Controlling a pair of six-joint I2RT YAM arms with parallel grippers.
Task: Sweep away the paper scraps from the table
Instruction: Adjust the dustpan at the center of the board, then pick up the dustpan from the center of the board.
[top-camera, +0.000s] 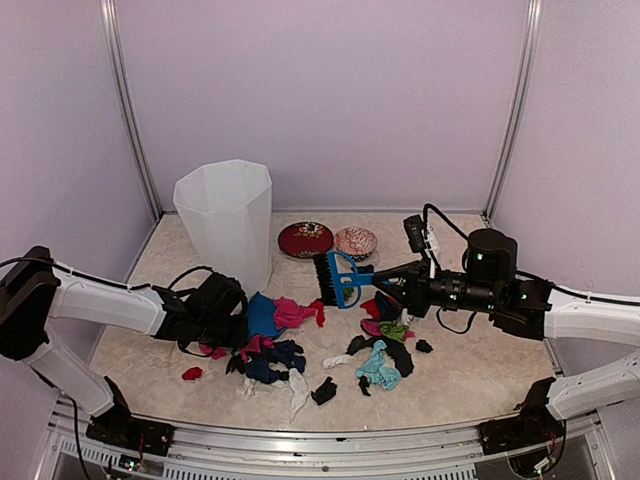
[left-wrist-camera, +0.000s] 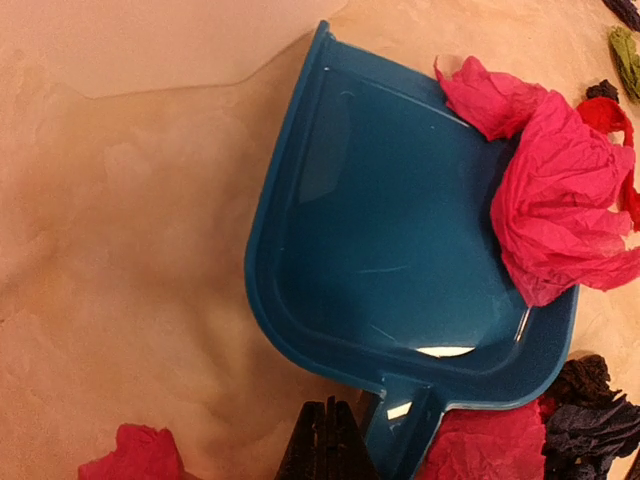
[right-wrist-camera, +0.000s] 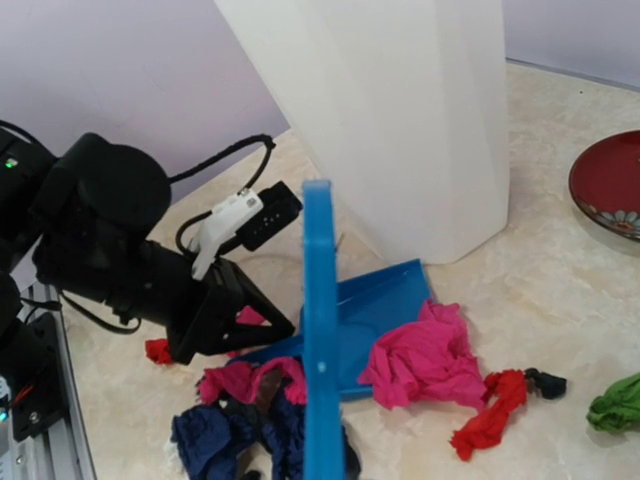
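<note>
A lab robot cell: plain lilac wall panels (top-camera: 330, 100) in slim metal uprights (top-camera: 129, 100) enclose a beige marble-patterned table (top-camera: 470, 370), an aluminium rail (top-camera: 330, 440) along its near edge.

Both arms reach inward, the left low, the right held high; left gripper (top-camera: 236, 318) and right gripper (top-camera: 383, 277) clamped shut

The paper scraps (top-camera: 290, 312) are seen in pink, red, navy, black, green, teal and white. The surface (top-camera: 470, 370) is mottled beige. The dustpan (left-wrist-camera: 390, 260) and brush (top-camera: 340, 278) are coloured blue, the bin (top-camera: 225, 220) white.
</note>
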